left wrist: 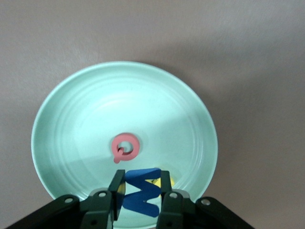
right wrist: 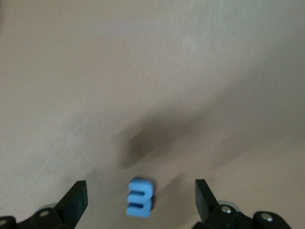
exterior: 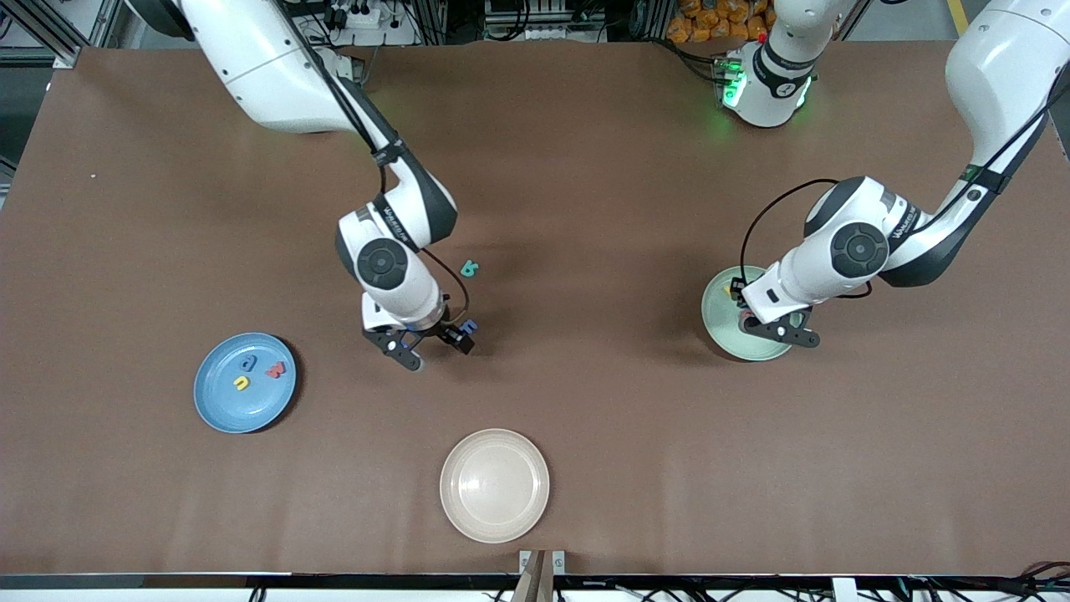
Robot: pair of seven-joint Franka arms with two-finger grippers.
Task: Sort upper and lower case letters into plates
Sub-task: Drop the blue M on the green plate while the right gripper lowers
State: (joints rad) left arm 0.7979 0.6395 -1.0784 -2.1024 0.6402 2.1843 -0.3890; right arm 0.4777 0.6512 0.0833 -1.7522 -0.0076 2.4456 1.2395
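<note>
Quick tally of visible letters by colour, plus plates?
Blue letters: 3, one in the blue plate at, one held by the left end effector at, one on the table
Red letters: 2
Yellow letters: 2
Teal letters: 1
Plates: 3, blue, pale green, cream
Total: 8 letters, 3 plates

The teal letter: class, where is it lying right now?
The teal letter lies on the table mid-table, beside the right arm, farther from the front camera than the right claw.
</note>
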